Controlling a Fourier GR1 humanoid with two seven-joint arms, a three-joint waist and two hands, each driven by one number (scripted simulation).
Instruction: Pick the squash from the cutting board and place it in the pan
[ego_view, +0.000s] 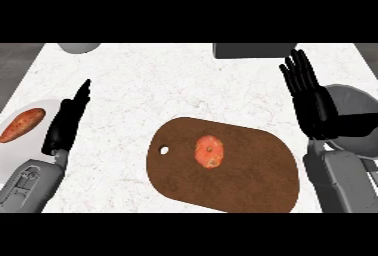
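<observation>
The squash (209, 151) is seen on the cutting board (244, 185) at the desk's (162, 85) near edge; the left hand (68, 117) and right hand (314, 102) are held open, fingers straight.

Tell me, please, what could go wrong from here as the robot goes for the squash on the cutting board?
1. The right hand hangs open in front of the pan, well away from the squash; its arm may knock the pan as it swings over.
2. The squash looks small and round, so it might roll off the cutting board.
3. A similar orange vegetable lies on a plate at left and could be mistaken for it.
</observation>
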